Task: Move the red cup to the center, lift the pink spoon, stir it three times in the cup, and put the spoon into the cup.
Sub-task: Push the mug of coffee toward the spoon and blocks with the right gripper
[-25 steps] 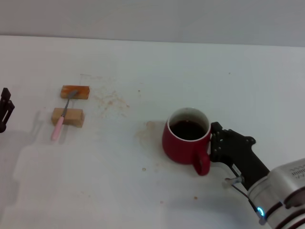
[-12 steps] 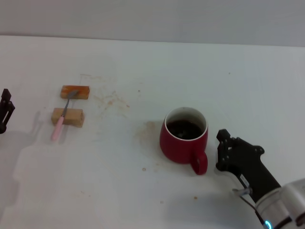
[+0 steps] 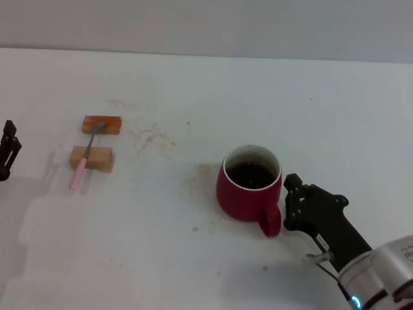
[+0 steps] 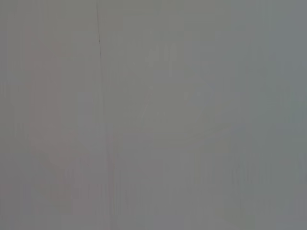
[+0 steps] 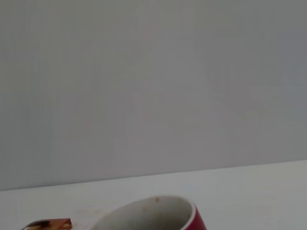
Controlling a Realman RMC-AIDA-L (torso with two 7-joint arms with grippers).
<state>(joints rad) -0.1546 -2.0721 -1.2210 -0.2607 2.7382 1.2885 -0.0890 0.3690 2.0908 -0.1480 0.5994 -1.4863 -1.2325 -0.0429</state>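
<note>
The red cup (image 3: 247, 192) stands upright near the table's middle with dark liquid inside, its handle turned toward the front right. Its rim also shows in the right wrist view (image 5: 153, 213). My right gripper (image 3: 289, 201) is shut and empty, just right of the handle and close to it. The pink spoon (image 3: 80, 169) lies at the left across a tan block (image 3: 91, 158), with its metal end on an orange block (image 3: 101, 124). My left gripper (image 3: 8, 150) is parked at the far left edge, open and empty, left of the spoon.
The white table (image 3: 193, 90) carries brown crumbs and stains between the blocks and the cup. The orange block also shows in the right wrist view (image 5: 48, 224). The left wrist view shows only a blank grey surface.
The right gripper drew back to the right, then came in again beside the handle. The cup sits slightly further left than a second ago. The left arm has not moved.
</note>
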